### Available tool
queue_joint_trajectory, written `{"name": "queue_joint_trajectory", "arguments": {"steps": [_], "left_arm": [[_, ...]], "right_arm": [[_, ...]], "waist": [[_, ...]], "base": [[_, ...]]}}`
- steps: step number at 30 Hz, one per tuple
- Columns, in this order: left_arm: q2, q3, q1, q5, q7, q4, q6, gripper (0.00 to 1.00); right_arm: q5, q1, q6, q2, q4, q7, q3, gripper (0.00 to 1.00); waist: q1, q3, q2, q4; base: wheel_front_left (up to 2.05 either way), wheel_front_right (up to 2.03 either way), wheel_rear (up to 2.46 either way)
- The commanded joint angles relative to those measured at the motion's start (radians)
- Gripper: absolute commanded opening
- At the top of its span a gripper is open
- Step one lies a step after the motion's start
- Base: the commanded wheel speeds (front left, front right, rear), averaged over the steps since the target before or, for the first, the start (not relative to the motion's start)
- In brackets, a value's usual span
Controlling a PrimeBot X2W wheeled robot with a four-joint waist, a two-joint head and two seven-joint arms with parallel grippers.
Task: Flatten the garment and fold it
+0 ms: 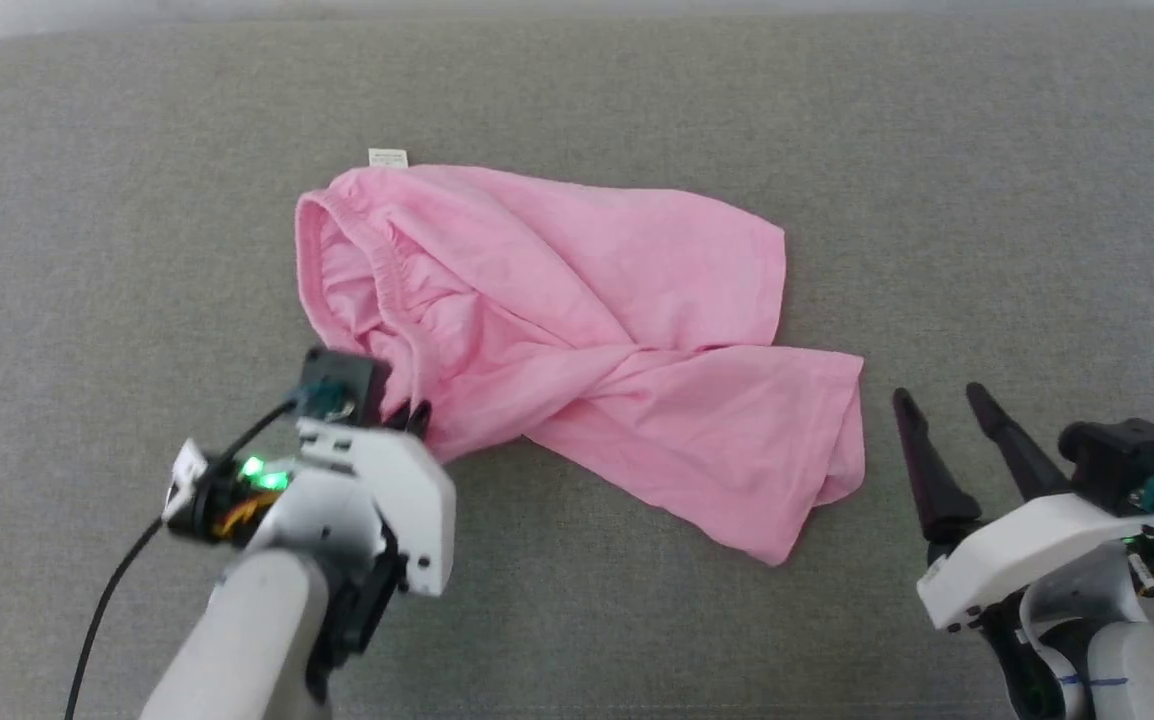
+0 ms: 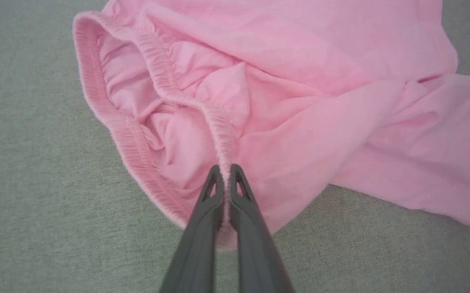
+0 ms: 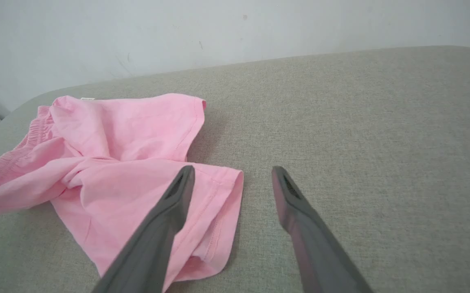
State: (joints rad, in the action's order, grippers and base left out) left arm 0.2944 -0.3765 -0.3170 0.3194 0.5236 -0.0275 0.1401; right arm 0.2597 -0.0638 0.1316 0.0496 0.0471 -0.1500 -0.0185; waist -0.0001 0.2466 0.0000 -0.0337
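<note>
I read the pink shorts (image 1: 577, 330) as lying crumpled near the middle of the grey upholstered cushion (image 1: 937, 150); the waist opening faces my left and the two legs trail right, twisted across each other; the white label (image 1: 388, 158) projects from the far edge of the waist. My left gripper (image 2: 227, 169) is clenched on the gathered waistband (image 2: 165, 77), with one fold of elastic pinched between both fingers at the near left corner of the shorts. My right gripper (image 1: 940, 395) is released, fingers spread, just beside the near leg hem (image 1: 842, 440) and apart from it; whether its tips touch the cushion I cannot tell. Bare cushion surrounds the shorts on all sides, widest to the left and right; the cushion's far edge, rounded at the corners, meets a pale wall (image 3: 218, 28).
</note>
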Motion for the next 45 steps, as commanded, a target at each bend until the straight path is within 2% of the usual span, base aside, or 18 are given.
{"name": "queue_joint_trajectory", "arguments": {"steps": [1,5,11,18,23,24,25,26,27,34,38,45], "left_arm": [[0.004,0.015,0.038,0.011,-0.022,0.022,0.017,0.00],[-0.005,0.049,0.115,0.036,-0.094,0.083,0.044,0.00],[-0.015,0.045,0.123,0.047,-0.138,0.093,0.035,0.00],[-0.035,0.022,0.076,0.046,-0.154,0.078,0.019,0.00],[-0.042,0.010,0.051,0.046,-0.164,0.065,0.008,0.00],[-0.043,0.008,0.048,0.047,-0.165,0.063,0.007,0.00],[-0.044,0.007,0.046,0.048,-0.166,0.060,0.006,0.00],[-0.044,0.006,0.044,0.048,-0.168,0.058,0.006,0.00],[-0.044,0.006,0.043,0.049,-0.170,0.056,0.005,0.00],[-0.043,0.012,0.048,0.052,-0.192,0.044,0.012,0.00],[-0.039,0.019,0.067,0.060,-0.200,0.043,0.018,0.00],[-0.030,0.038,0.117,0.080,-0.217,0.061,0.032,0.00]], "right_arm": [[0.008,0.002,-0.001,0.001,-0.003,-0.006,0.008,1.00],[0.027,-0.010,-0.001,0.001,-0.026,-0.055,0.014,1.00],[0.028,-0.109,-0.001,0.001,-0.106,-0.184,0.030,1.00],[0.012,-0.263,-0.001,0.001,-0.255,-0.335,0.024,1.00],[-0.012,-0.337,-0.001,0.001,-0.322,-0.380,0.039,1.00],[-0.015,-0.344,-0.001,0.001,-0.329,-0.380,0.040,0.92],[-0.019,-0.351,-0.001,0.001,-0.332,-0.373,0.040,0.49],[-0.023,-0.356,-0.001,0.001,-0.331,-0.358,0.037,0.27],[-0.026,-0.360,-0.001,0.001,-0.328,-0.339,0.036,0.00],[0.006,-0.332,-0.001,0.001,-0.260,-0.197,0.031,0.00],[0.033,-0.250,-0.001,0.001,-0.148,-0.115,0.023,0.00],[0.013,-0.043,-0.001,0.001,0.067,-0.064,-0.030,0.00]], "waist": [[0.0001,-0.002,0.0000,0.007],[0.0001,0.004,0.0000,0.030],[0.0001,0.018,0.0000,0.056],[0.0001,0.056,0.0000,0.077],[0.0001,0.076,0.0000,0.087],[0.0001,0.079,0.0000,0.089],[0.0001,0.080,0.0000,0.089],[0.0001,0.081,0.0000,0.090],[0.0001,0.081,0.0000,0.090],[0.0001,0.050,0.0000,0.086],[0.0001,0.015,0.0000,0.078],[0.0001,-0.044,0.0000,0.056]], "base": [[0.00,0.00,0.00],[0.00,0.00,0.00],[0.00,0.00,0.00],[0.00,0.00,0.00],[0.00,0.00,0.00],[0.00,0.00,0.00],[0.00,0.00,0.00],[0.00,0.00,0.00],[0.00,0.00,0.00],[0.00,0.00,0.00],[0.00,0.00,0.00],[0.00,0.00,0.00]]}}
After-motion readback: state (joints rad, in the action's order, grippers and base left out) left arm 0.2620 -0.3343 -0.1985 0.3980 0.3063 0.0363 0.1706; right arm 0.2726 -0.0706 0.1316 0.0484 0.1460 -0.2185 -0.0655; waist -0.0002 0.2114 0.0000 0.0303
